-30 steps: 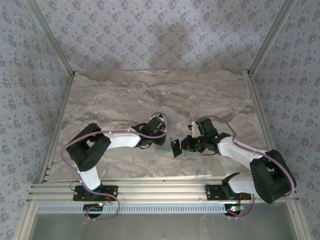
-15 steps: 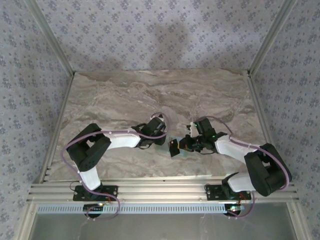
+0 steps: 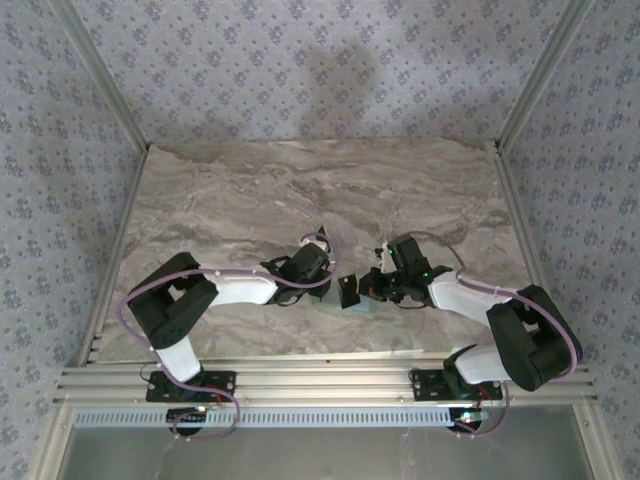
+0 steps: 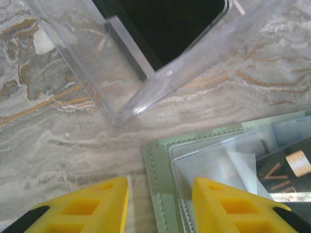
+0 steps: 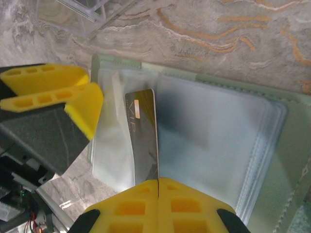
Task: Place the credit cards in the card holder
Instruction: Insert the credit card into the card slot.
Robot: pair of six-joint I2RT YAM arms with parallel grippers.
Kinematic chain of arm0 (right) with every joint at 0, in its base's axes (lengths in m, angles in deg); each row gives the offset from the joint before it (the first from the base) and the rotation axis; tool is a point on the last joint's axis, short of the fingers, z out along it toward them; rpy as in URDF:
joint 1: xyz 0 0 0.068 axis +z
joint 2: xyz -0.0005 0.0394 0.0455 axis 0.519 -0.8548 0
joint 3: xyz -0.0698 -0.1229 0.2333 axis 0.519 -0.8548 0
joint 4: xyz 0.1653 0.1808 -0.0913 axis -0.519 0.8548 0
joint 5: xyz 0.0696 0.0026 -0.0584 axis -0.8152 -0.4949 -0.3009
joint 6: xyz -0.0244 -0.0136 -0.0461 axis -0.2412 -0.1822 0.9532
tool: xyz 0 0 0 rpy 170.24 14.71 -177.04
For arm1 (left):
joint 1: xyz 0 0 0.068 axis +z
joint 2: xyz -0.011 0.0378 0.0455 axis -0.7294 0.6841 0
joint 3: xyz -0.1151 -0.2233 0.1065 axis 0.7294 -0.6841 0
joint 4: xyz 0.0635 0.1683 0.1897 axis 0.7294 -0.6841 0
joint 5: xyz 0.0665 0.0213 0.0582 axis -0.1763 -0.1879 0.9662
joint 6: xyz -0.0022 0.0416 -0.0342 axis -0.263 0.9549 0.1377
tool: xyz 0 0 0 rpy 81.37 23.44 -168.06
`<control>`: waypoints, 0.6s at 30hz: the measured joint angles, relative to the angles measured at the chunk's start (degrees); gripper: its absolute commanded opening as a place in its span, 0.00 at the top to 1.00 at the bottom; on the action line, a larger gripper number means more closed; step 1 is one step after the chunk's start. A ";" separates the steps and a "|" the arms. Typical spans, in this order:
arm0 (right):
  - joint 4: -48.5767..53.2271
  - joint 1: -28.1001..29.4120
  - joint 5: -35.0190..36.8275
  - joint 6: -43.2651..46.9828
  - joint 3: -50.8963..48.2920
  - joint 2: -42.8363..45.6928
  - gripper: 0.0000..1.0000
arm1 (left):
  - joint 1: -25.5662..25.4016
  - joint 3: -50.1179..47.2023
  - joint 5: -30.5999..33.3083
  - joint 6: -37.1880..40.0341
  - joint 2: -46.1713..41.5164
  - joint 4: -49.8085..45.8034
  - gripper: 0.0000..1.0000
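- Over the open card holder (image 5: pixel 297 160), flat on the marble table (image 4: pixel 58 131), I see a dark credit card (image 5: pixel 143 133) held above the clear sleeves.
- My right gripper (image 5: pixel 159 187) pinches the card's near end.
- My left gripper (image 4: pixel 160 193) stands spread, straddling the holder's corner.
- A clear plastic box (image 4: pixel 160 82) lies just beyond.

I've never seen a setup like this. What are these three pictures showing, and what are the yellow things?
Two robot arms are bolted at a marbled table's near edge. One picture looks down from above; the others come from a camera on each wrist, so the yellow wedges are gripper fingers. The right gripper is shut on a dark credit card over the open green card holder. The left gripper is open at the holder's edge. A clear plastic box lies nearby.
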 measured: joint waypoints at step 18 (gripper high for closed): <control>-4.79 5.73 3.89 -2.78 -0.72 -1.46 1.00 | -1.01 -2.12 0.24 -1.77 -1.36 1.33 0.64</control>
